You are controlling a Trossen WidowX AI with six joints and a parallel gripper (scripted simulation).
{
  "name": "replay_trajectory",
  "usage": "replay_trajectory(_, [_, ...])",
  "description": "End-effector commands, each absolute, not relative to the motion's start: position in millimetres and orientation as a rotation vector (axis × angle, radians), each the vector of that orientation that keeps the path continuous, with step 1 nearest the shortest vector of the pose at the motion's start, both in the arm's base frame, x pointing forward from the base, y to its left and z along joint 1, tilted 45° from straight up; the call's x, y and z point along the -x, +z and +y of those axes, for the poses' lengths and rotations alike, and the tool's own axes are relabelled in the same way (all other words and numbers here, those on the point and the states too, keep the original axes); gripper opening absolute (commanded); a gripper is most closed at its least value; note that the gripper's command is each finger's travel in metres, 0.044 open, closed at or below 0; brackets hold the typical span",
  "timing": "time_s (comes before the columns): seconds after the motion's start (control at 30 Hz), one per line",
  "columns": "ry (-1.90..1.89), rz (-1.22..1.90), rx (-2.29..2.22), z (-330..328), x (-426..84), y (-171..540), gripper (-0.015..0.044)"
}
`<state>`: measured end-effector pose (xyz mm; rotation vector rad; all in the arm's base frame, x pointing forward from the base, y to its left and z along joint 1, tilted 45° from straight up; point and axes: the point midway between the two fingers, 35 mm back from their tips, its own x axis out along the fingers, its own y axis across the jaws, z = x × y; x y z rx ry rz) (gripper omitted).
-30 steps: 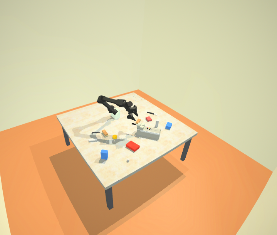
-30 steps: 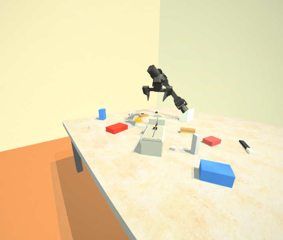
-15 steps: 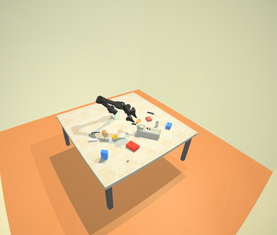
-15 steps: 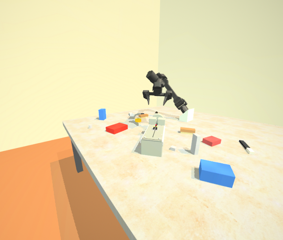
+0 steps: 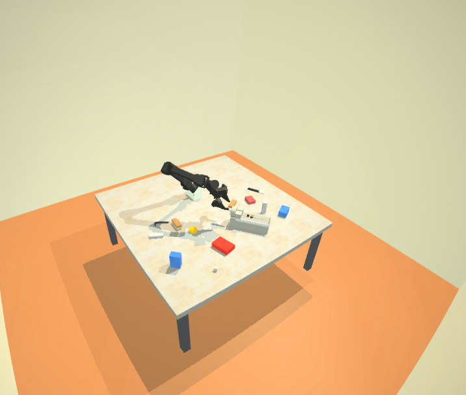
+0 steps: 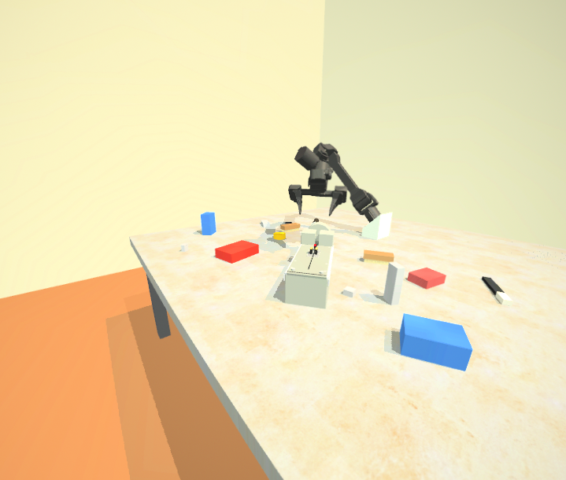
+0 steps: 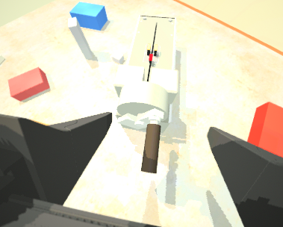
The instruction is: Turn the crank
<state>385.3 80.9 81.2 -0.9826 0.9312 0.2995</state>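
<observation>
The pale grey machine (image 5: 247,226) (image 6: 306,289) (image 7: 137,42) stands on the table. Its red pointer (image 5: 247,215) (image 6: 315,245) (image 7: 151,57) is in the slot, a little on the crank side of the brass zero marks (image 7: 155,52). The dark brown crank handle (image 6: 316,220) (image 7: 151,148) points away from the machine's round end housing (image 7: 145,95). My gripper (image 5: 228,205) (image 6: 315,214) (image 7: 158,123) is wide open and empty. In the wrist view its fingers stand on either side of the handle, without visible contact. In the top view the gripper hides the handle.
A large red block (image 5: 223,245) (image 6: 236,251) (image 7: 274,131) lies on one side of the machine. A grey upright block (image 5: 264,208) (image 6: 393,284) (image 7: 81,39), a blue block (image 5: 284,211) (image 6: 434,341) (image 7: 89,16) and a smaller red block (image 5: 250,199) (image 6: 426,278) (image 7: 28,84) are on the other.
</observation>
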Motion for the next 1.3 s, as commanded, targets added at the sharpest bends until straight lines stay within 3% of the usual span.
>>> replay_trajectory(0.0, [0.307,0.938,0.984,75.7,-384.2,73.4,0.0440])
replay_trajectory(0.93, [0.306,0.936,0.987,44.9,-384.6,43.3,0.0440])
replay_trajectory(1.27, [0.306,0.936,0.987,44.9,-384.6,43.3,0.0177])
